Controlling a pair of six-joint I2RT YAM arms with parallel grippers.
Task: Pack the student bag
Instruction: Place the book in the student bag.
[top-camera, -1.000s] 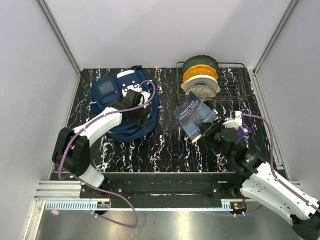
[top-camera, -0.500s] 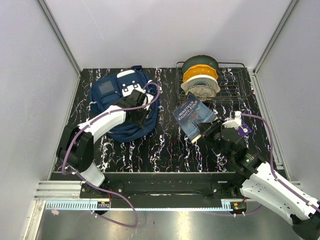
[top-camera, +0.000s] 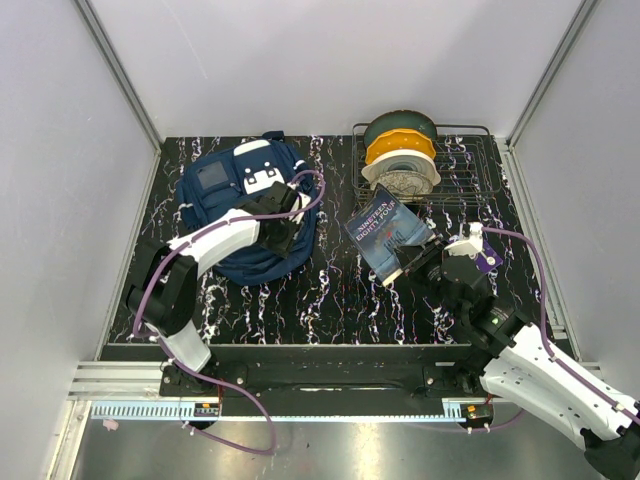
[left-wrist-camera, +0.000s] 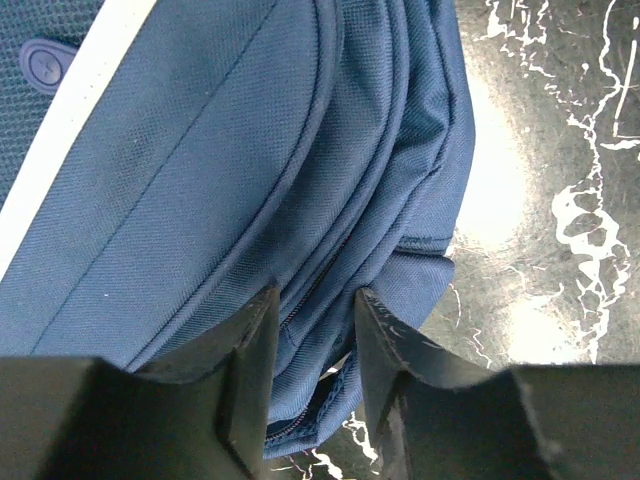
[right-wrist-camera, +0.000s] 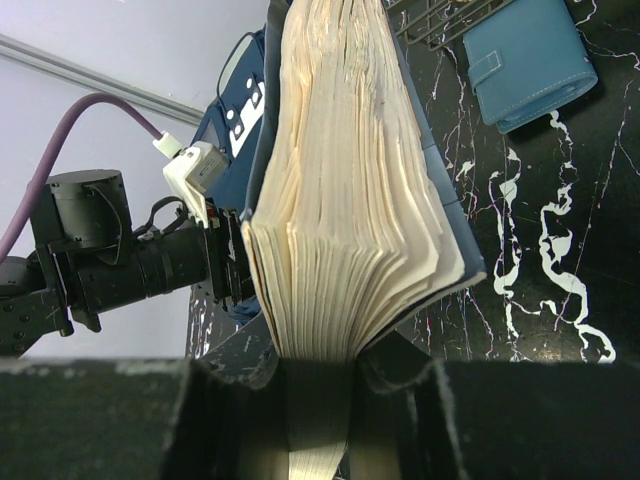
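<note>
Holding a book (right-wrist-camera: 340, 200) clamped in my right claw (right-wrist-camera: 318, 392), ready for packing.
Left claw (left-wrist-camera: 312, 340) straddles the zip edge (left-wrist-camera: 312, 285) of the bag (left-wrist-camera: 200, 180) to open it; grip unclear.

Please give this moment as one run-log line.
left gripper: jaws astride zip seam of navy blue fabric backpack, grip unclear | right gripper: shut on thick dark blue paperback book | book not yet packed

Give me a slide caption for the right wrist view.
Right gripper clamps a paperback by its fanned pages, the navy student bag and left arm behind, a teal wallet nearby.
</note>
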